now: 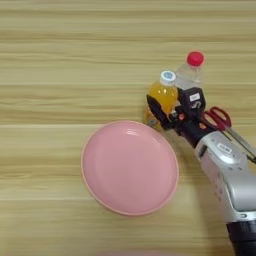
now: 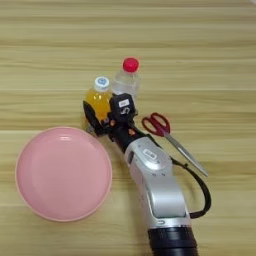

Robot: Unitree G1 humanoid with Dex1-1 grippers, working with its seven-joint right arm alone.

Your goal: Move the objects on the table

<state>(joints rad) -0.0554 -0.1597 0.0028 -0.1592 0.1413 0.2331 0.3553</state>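
A light yellowish wooden table [image 1: 60, 60] with long horizontal grain stripes fills the view. Right of its middle stands a small plastic bottle of orange drink with a white cap [image 1: 163, 95], and just behind it to the right, touching or nearly so, a taller clear plastic bottle with a red cap [image 1: 192, 69]. The robot's silver forearm [image 2: 157, 187] reaches in from the near right, and its right gripper [image 2: 106, 113] has two black fingers [image 2: 91, 116] set apart on either side of the orange bottle's lower body; whether they press on it I cannot tell. A round pink plastic plate [image 1: 129, 167] lies near-left of the bottles. Red-handled scissors [image 2: 167, 133] lie to the right of the arm.
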